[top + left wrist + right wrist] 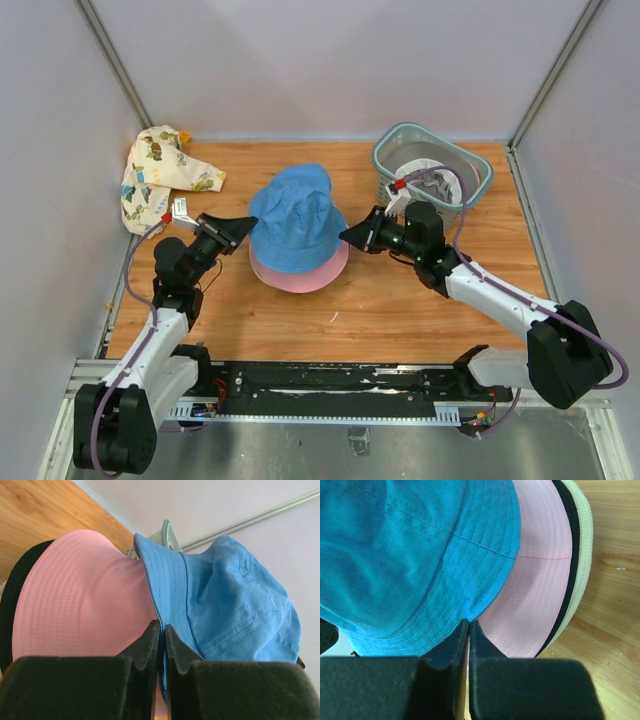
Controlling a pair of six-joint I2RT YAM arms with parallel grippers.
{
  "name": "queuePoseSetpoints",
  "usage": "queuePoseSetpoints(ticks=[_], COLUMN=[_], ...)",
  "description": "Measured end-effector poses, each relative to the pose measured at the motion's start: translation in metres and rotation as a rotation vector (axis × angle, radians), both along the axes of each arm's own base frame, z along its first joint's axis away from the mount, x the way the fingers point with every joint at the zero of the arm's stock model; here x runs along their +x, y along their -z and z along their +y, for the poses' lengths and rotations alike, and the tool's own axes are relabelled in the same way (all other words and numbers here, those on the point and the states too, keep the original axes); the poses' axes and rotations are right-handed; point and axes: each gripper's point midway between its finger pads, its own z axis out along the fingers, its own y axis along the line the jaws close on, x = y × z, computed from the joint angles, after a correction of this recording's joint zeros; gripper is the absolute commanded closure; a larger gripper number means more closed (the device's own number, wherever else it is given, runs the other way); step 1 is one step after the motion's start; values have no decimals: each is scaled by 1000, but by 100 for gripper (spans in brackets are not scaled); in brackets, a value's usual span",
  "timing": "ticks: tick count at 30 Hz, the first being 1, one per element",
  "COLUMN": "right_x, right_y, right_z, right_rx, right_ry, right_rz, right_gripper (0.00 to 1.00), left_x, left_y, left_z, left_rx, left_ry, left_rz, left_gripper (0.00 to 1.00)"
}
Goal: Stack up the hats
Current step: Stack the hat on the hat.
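A blue hat (298, 215) sits on top of a pink hat (300, 277) in the middle of the table. In the right wrist view, the blue hat (395, 555) lies over the pink hat (535, 590), with a black brim (567, 570) and a cream brim (582, 555) under them. My left gripper (245, 228) is at the stack's left side, shut on the blue hat's brim (165, 580), with blue cloth between its fingers (162, 627). My right gripper (347, 237) is at the right side, and its shut tips (469, 622) pinch the blue brim's edge.
A grey-green slatted basket (432, 172) with pale cloth inside stands at the back right, just behind my right wrist. A crumpled cream printed cloth (160, 175) lies at the back left corner. Walls close in the table on three sides.
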Motion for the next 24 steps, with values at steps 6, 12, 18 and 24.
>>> queuePoseSetpoints(ticks=[6, 12, 18, 24], right_x=[0, 1, 2, 1], right_y=[1, -1, -4, -2], right_z=[-1, 0, 0, -1], right_rx=[-10, -15, -20, -29], right_ry=[-3, -5, -7, -9], right_rz=[-6, -15, -22, -28], right_gripper=[99, 99, 99, 99], left_x=[-7, -11, -9, -7], left_y=[-11, -18, -2, 13], left_z=[11, 18, 22, 27], left_rx=[25, 58, 78, 92], left_ry=[-55, -91, -112, -144], left_rz=[-44, -78, -21, 29], left_gripper=[92, 96, 99, 100])
